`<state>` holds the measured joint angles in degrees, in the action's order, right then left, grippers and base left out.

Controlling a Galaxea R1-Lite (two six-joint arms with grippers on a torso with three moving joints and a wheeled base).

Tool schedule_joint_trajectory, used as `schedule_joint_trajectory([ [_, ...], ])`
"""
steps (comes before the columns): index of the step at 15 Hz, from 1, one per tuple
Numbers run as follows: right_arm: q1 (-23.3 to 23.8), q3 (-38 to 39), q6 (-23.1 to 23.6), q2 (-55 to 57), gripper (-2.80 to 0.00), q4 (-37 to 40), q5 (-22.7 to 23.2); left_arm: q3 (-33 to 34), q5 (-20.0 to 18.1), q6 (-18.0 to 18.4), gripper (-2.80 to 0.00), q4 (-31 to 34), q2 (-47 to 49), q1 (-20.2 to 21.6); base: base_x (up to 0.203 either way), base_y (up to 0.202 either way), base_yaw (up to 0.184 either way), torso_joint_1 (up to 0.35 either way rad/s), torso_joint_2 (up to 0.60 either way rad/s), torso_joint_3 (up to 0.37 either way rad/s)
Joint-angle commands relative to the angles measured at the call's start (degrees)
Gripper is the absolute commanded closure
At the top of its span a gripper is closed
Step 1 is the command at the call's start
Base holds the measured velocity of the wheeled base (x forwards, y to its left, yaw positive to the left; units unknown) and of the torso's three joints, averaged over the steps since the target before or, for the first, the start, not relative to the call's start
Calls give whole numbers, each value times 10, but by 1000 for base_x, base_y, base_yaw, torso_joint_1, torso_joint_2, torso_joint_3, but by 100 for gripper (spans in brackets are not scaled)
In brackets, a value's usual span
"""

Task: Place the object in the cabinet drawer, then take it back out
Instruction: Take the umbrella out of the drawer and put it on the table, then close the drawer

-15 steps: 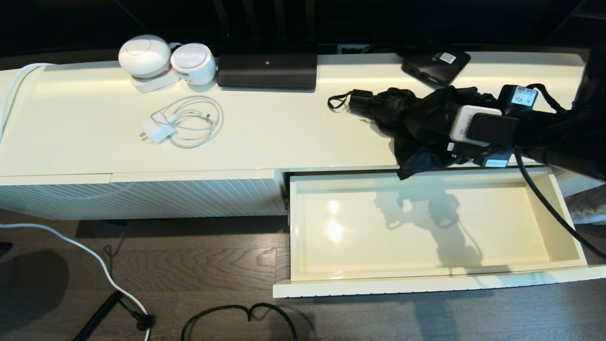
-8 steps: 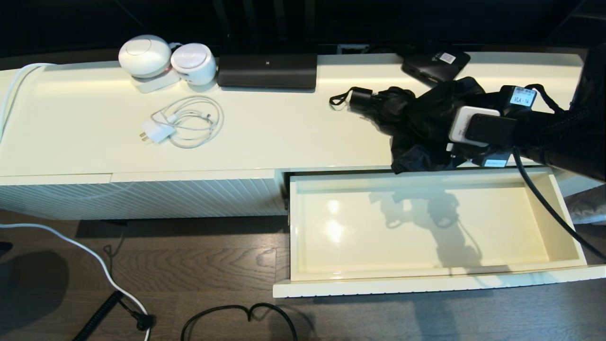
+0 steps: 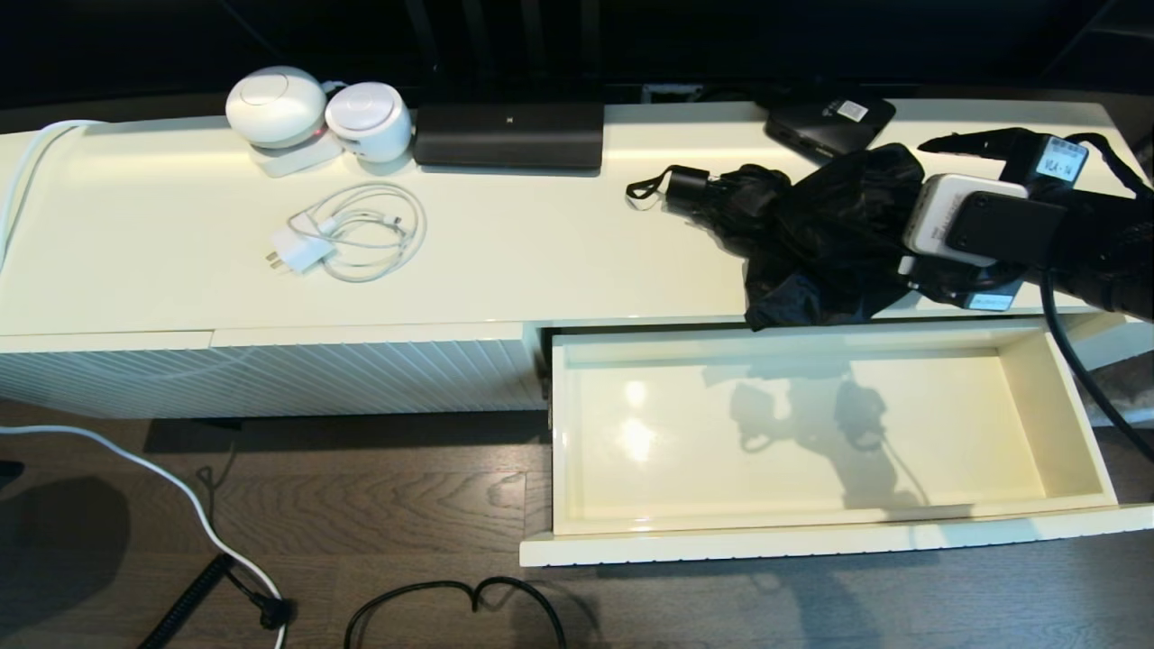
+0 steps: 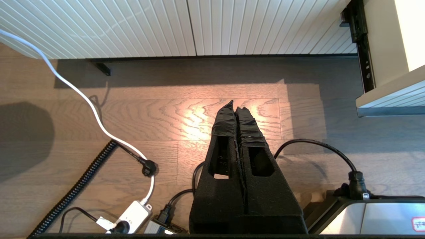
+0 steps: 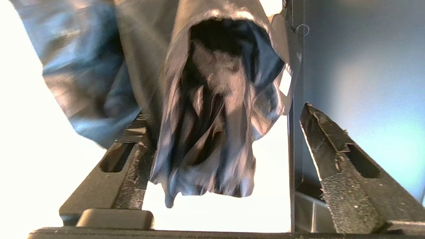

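**Umbrella on counter top, drawer open, right claw spread**

Cream glossy counter runs the width of the head view, dark wood floor below, dark wall behind. On the counter: two white round devices, a coiled white charger cable, a long black rectangular device, a flat black box with white label. White and black cords trail on the floor.

Cabinet drawer is pulled out, glossy interior showing only shadows.

Umbrella lies on the counter top near its front edge, just behind the drawer opening. Black fabric loose and bunched, one fold drooping over the edge; short handle and wrist loop point toward the left side.

Right claw sits at the umbrella's fabric end, jaws apart; fabric hangs between them, one finger touching it, the other clear. Not clamped.

Left claw parked low over the floor beside the ribbed cabinet front, fingers pressed together.
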<state>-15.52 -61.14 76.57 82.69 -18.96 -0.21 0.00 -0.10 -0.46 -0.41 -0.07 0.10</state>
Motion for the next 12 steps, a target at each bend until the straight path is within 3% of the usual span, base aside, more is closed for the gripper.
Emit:
schedule_joint_trajectory([
  [1,-1,53,4,-68,-280,0,2,0,0,-1,0,0,-1,0,0,0,0,0,0,0],
  [6,-2,149,5,-178,-280,43,3,0,0,-1,0,0,-1,0,0,0,0,0,0,0],
  [10,-26,218,10,-238,-280,141,11,0,0,-1,0,0,0,0,0,0,0,0,0,0],
  [11,-37,238,9,-242,0,154,11,0,0,0,0,0,-1,1,0,0,0,0,0,0],
  [12,-45,252,4,-238,0,158,12,0,0,0,0,0,-1,0,0,0,0,0,0,0],
])
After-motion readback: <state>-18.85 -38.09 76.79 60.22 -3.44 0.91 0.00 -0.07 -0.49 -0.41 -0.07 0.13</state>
